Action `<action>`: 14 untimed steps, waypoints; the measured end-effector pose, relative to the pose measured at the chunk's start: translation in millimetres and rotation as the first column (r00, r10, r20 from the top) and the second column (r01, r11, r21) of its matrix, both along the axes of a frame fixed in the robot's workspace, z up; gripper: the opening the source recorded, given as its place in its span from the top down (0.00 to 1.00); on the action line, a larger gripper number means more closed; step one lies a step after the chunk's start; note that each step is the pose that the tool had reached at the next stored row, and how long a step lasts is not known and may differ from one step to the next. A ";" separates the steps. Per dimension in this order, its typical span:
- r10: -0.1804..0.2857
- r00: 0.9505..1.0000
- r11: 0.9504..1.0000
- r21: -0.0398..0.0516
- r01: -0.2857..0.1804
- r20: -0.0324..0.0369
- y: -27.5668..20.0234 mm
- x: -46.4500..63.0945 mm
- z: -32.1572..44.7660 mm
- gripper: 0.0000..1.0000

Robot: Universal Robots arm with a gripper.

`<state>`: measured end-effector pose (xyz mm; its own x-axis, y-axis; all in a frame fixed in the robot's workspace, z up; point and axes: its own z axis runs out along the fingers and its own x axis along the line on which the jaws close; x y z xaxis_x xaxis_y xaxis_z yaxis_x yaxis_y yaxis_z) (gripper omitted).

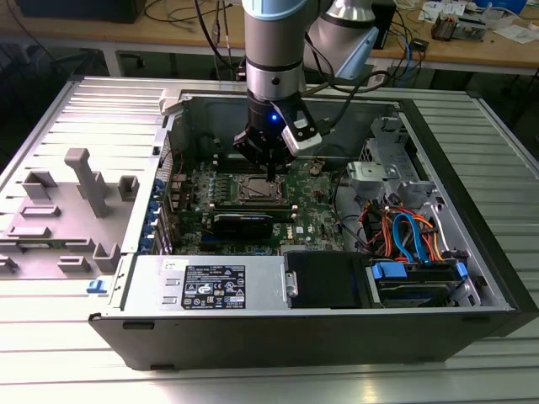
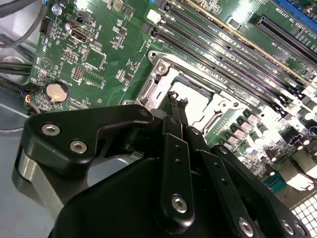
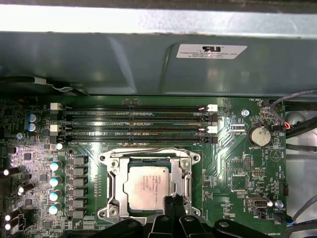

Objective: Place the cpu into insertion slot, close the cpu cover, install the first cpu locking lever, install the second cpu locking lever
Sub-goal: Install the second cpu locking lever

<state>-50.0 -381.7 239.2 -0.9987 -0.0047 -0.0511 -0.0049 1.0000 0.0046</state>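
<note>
Surroundings: ribbed grey metal table point(image 1: 50, 353) is carrying an opened computer case point(image 1: 354, 328), with a wooden workbench point(image 1: 101, 42) and loose cables point(image 1: 404, 38) running along behind it in the exterior view
Fixtures: pale grey blocks point(image 1: 80, 185) are standing on the table toward the exterior view's left of the case
Board: green motherboard point(image 3: 237, 168) is lying flat inside the case, showing in both wrist views, with a round coin battery point(image 3: 258, 135) sitting near one edge of it
Memory slots: long black memory slots point(image 3: 133, 124) are running side by side just beside the socket frame
Arm: robot arm point(image 1: 274, 50) is reaching straight down into the case from above
Gripper: black gripper point(image 3: 173, 202) is hanging right over the socket edge, its fingers point(image 2: 177, 106) pressed together with no gap between them and nothing caught there
Cpu: cpu point(image 3: 148, 187) is sitting flat in the insertion slot point(image 3: 118, 188), its silver face turned up, the fingertips just at its rim
Cpu cover: cpu cover point(image 3: 184, 171) is lying down over the chip, framing the metal face through its cut-out
Levers: I cannot tell how the locking levers are sitting
Drive bay: orange and blue cables point(image 1: 413, 236) are bundling near the drive cage point(image 1: 379, 172) toward the exterior view's right
</note>
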 end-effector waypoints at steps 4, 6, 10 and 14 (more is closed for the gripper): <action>0.000 1.000 1.000 0.000 0.000 0.000 0.0 0.0 0.0 0.89; 0.000 1.000 1.000 0.000 0.000 0.000 0.0 0.0 0.0 0.89; 0.000 0.999 1.000 0.000 0.000 -0.044 0.0 1.9 0.0 0.89; 0.000 0.999 1.000 -0.002 0.000 -0.046 0.0 2.5 1.2 0.89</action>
<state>-47.5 -381.7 240.3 -1.0000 -0.0046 -0.0050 -0.0046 1.0000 0.0033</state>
